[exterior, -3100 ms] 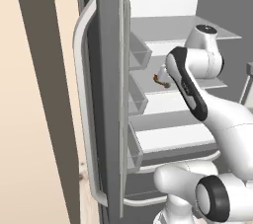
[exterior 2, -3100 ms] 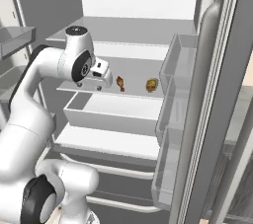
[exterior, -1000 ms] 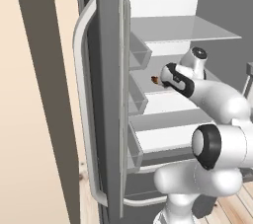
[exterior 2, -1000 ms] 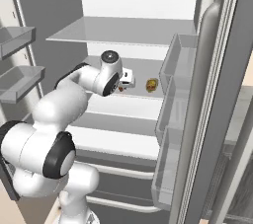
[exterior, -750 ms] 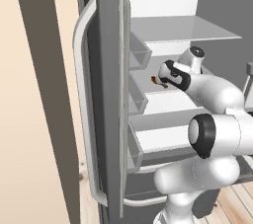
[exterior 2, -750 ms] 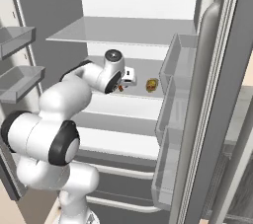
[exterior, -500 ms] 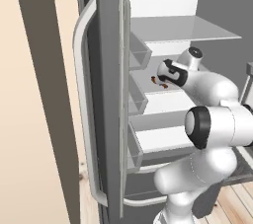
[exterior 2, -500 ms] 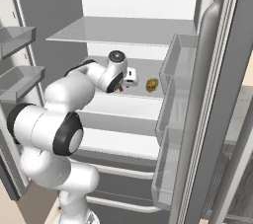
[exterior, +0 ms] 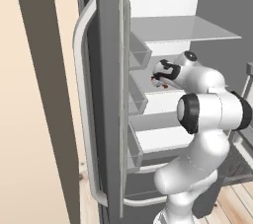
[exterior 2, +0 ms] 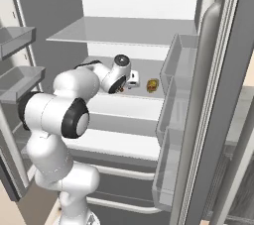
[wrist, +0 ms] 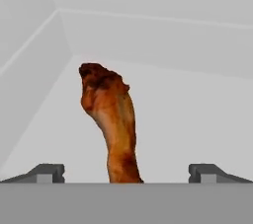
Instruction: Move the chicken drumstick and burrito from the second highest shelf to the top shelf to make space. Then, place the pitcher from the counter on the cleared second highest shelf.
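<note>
Hand view: the hand (wrist: 123, 171) (fingers spread wide) straddles the chicken drumstick (wrist: 111, 119) lying on the shelf (wrist: 197, 109).

Both base views flank the arm, sharing the open fridge (exterior 2: 144, 30) at twelve o'clock (hand view sits close above its shelf (wrist: 197, 114))

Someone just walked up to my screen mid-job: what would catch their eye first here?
The white arm reaching deep into the open fridge, its gripper open just short of the chicken drumstick on the second highest shelf. In the hand view the reddish-brown drumstick stands out between the two fingers. The tan burrito lies just right of it.
</note>
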